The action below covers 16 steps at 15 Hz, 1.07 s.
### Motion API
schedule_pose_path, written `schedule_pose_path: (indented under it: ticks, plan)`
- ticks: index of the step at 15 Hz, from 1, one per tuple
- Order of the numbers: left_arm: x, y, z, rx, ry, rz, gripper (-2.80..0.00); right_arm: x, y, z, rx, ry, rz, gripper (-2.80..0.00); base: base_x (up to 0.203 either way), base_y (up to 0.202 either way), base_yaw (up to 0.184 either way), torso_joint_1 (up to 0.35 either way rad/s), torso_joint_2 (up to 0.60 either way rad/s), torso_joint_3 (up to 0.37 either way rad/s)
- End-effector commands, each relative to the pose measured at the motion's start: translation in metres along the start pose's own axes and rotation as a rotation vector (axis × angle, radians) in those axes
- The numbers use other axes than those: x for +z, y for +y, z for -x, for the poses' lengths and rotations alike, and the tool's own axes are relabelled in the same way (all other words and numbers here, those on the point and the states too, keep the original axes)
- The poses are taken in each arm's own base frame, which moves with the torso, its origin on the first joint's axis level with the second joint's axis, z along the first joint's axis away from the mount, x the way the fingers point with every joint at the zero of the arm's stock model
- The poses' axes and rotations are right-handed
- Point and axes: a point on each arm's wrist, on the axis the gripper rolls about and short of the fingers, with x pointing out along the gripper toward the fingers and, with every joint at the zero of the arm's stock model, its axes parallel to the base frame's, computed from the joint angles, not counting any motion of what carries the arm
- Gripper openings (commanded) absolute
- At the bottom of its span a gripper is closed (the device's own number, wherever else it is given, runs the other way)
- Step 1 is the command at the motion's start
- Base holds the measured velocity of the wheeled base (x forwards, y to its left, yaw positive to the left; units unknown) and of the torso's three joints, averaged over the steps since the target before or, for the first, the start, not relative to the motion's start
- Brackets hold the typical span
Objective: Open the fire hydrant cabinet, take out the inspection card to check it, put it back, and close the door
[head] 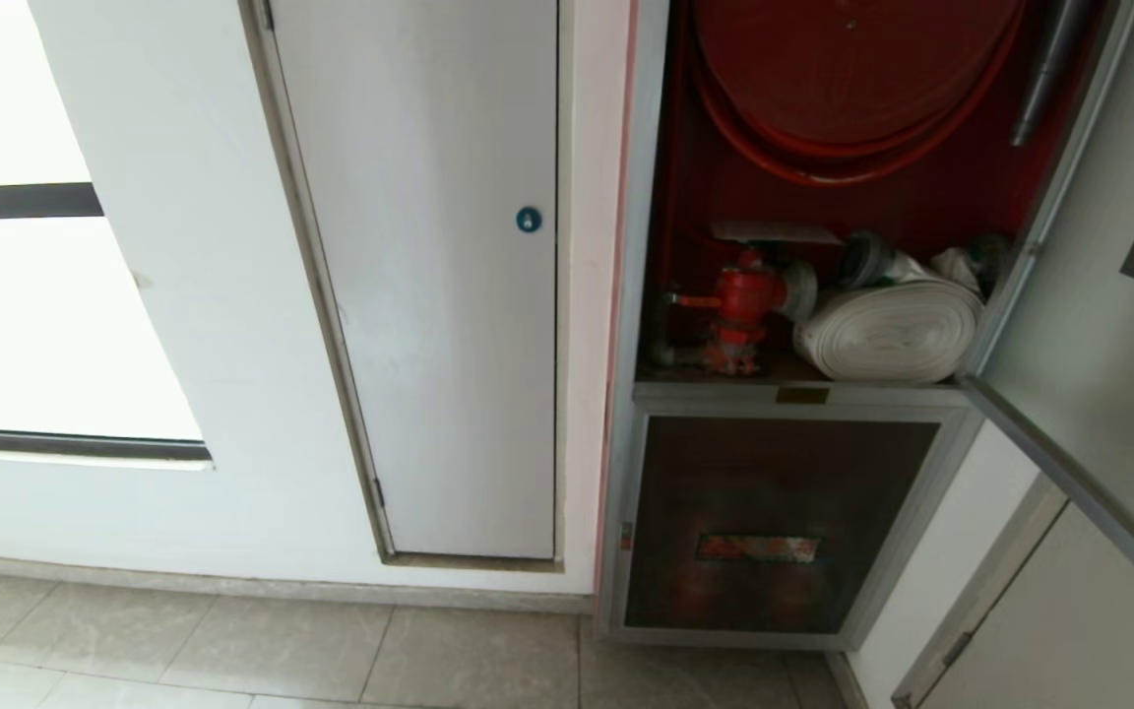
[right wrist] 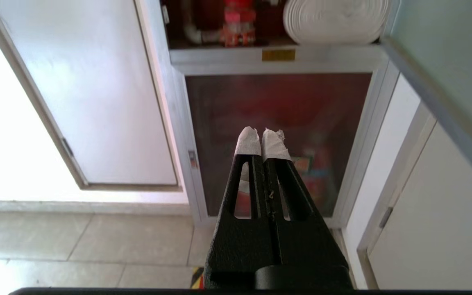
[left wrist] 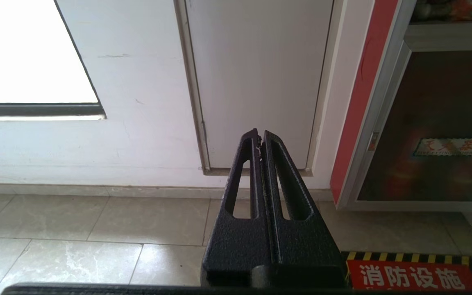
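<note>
Standing tall and upright with its long axis vertical, the fire hydrant cabinet (head: pixel 646 295) faces the robot at the right of the head view, its door (head: pixel 1099 325) swung wide open to the right; inside, the red hose reel (head: pixel 852 69) hangs above the red valve (head: pixel 744 300) and the white rolled hose (head: pixel 887 330), which lies on its side. The right hand (right wrist: pixel 262 135), low before the dark lower glass panel (head: pixel 774 522), has its white-wrapped fingertips pressed together, holding nothing, and the left hand (left wrist: pixel 259 137) is likewise closed and empty, before the white door (head: pixel 429 276)

Daylight floods in through the blown-out bright window pane (head: pixel 26 325), left of the plain white panel door (head: pixel 429 295), washing the wall pale. Right of that door, the red-lined silver cabinet interior (head: pixel 685 177) sits dim and slightly soft.
</note>
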Motion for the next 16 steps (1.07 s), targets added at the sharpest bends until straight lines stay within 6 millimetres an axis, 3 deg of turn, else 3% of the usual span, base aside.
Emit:
schedule_pose_path:
  ticks: [1, 5, 10, 16]
  plan:
    - [-0.003, 0.0, -0.001, 0.0, 0.012, 0.0, -2.8, 0.022, 0.001, 0.001, -0.004, -0.021, 0.0, -2.8, 0.0, 0.0, 0.0, 0.0, 0.0, 0.0]
    - [-0.003, 0.0, -0.001, 0.0, 0.012, 0.0, -2.8, 0.068, 0.001, -0.018, -0.146, 0.016, 0.004, -2.8, 0.0, 0.0, 0.0, 0.0, 0.0, 0.0]
    - [-0.003, 0.0, -0.001, 0.0, 0.012, 0.0, -2.8, 0.134, -0.003, -0.049, -0.564, -0.086, 0.053, -2.8, 0.0, 0.0, 0.0, 0.0, 0.0, 0.0]
    - [-0.003, 0.0, -0.001, 0.0, 0.012, 0.0, -2.8, 0.178, -0.004, -0.074, -0.815, -0.161, 0.06, -2.8, 0.0, 0.0, 0.0, 0.0, 0.0, 0.0]
